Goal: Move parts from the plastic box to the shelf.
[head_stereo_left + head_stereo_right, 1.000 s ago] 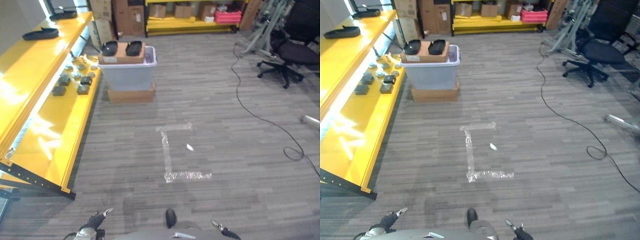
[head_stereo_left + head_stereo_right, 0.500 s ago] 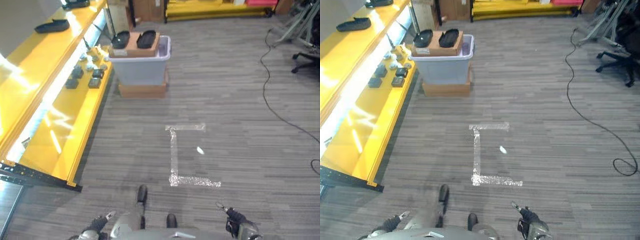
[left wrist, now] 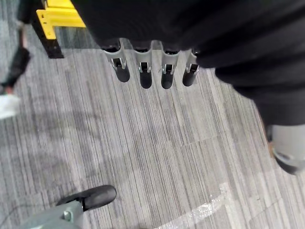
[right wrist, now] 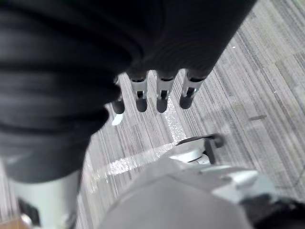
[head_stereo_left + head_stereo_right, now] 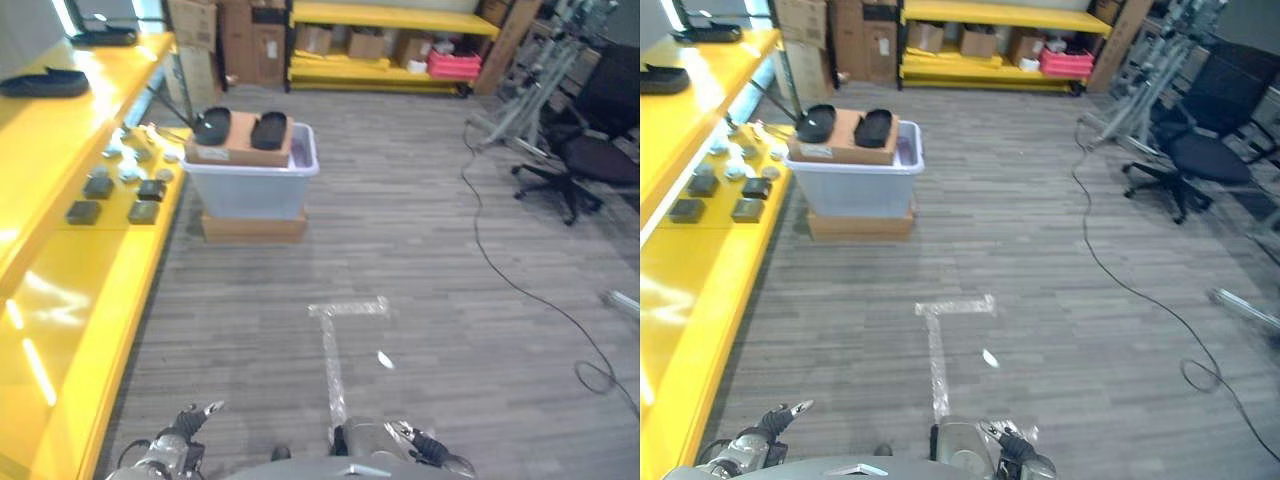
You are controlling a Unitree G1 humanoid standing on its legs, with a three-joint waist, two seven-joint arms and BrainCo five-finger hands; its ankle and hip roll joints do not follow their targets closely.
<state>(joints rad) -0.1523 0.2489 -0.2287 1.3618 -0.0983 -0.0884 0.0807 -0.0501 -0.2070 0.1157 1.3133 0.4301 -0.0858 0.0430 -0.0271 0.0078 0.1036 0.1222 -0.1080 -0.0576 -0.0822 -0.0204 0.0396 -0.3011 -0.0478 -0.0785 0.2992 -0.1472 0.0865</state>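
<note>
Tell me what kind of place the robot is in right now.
Probably a workshop or storeroom: long yellow shelf holding small parts, more yellow racking stacked with cardboard boxes, a plastic box of parts on the floor, and an office chair.

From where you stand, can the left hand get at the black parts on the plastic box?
Probably not. The left hand hangs low by the robot, fingers straight, while the plastic box with its black parts sits far ahead across bare floor.

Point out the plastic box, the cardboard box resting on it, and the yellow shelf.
plastic box (image 5: 250, 192): left eye view, on its front wall.
cardboard box (image 5: 240, 140): left eye view, on its top between the two dark parts.
yellow shelf (image 5: 90, 300): left eye view, on bare lower surface.
</note>
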